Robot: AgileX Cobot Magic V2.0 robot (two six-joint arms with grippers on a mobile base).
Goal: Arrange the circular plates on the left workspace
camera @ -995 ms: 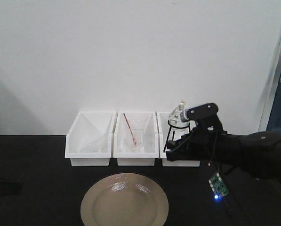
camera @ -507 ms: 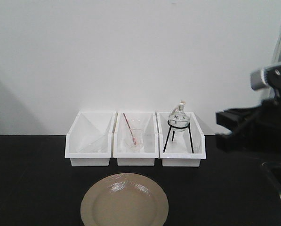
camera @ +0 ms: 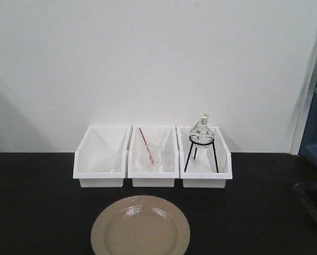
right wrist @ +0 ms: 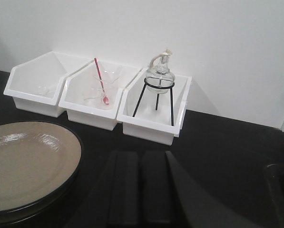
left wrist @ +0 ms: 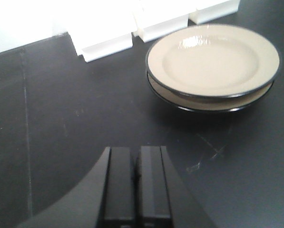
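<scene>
- Beige and glossy, the two circular plates are sitting stacked, the upper one shifted slightly off the lower, on the black countertop just near of the three white bins; neither is being held.
- I am seeing the left gripper with its fingers pressed together on nothing, hovering near of the stack and to its left; the right gripper is likewise clenched empty, just right of the stack.
- I am worrying about the slick rims: a pinch on the top plate's edge could be slipping, or dragging the lower plate along with it.
- I am also watching the glass flask on its tripod in the right bin; a wide swing could be knocking it over.
- I am judging the sink edge at the right a risk for any plate carried that way.
</scene>
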